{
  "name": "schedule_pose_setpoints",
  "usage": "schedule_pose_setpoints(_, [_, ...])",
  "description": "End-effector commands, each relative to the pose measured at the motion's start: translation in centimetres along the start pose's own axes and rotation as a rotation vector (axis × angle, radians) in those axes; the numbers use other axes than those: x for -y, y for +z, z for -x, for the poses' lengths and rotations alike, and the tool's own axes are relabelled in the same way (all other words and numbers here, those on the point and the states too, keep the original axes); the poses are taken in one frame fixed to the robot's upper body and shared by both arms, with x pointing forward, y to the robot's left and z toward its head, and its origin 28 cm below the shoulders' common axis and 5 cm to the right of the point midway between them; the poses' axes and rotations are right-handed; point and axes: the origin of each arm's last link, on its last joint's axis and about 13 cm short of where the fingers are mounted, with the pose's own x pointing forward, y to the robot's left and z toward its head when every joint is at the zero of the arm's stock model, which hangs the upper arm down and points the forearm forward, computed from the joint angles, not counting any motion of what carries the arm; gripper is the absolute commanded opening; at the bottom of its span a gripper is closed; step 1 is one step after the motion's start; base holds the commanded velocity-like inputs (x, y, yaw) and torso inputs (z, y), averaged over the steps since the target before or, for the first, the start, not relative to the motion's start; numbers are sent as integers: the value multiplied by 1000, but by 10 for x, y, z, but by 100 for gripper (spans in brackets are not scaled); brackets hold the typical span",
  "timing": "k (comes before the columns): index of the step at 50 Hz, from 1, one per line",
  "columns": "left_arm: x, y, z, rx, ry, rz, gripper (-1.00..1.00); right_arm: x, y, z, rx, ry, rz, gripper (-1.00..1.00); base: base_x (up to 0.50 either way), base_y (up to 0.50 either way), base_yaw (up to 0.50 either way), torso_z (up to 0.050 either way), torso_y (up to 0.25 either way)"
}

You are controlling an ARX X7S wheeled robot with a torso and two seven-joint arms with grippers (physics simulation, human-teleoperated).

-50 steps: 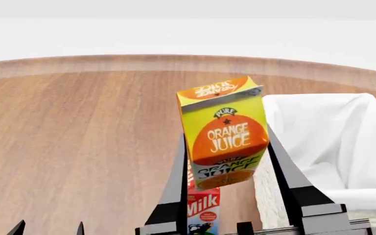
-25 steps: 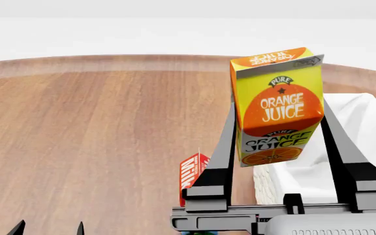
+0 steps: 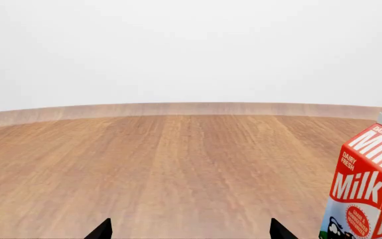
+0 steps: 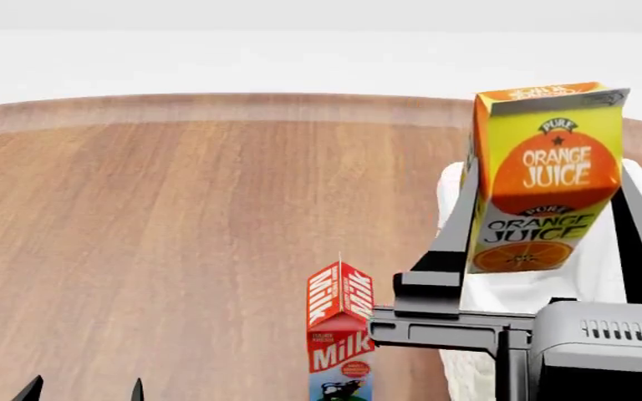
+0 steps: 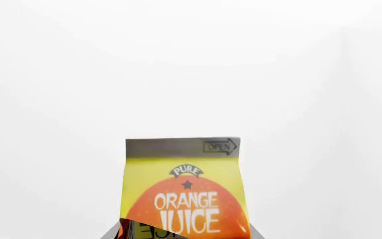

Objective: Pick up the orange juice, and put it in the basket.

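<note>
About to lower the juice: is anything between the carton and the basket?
Nothing visible. The right gripper holds the orange juice up in front of the basket lining, and the Milk carton stands off to the left. The basket's inside is mostly hidden behind the carton and arm.
</note>
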Motion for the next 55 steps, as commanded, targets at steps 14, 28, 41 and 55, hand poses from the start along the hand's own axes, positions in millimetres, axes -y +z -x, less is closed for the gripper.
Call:
schedule_pose_setpoints(14, [0, 0, 0, 0, 0, 0, 100, 7, -35, -36, -72, -68, 18, -100, 0, 0, 0, 0, 1])
schedule_pose_setpoints(28, [0, 0, 0, 0, 0, 0, 100, 3, -52, -57, -118, -84, 64, -100, 0, 0, 0, 1, 1])
schedule_pose_setpoints(41, [0, 0, 0, 0, 0, 0, 100, 9, -65, -64, -154, -116, 83, -100, 0, 0, 0, 0, 1])
schedule_pose_setpoints(55, [0, 0, 0, 0, 0, 0, 100, 8, -74, -80, -193, -132, 76, -100, 0, 0, 0, 1, 1])
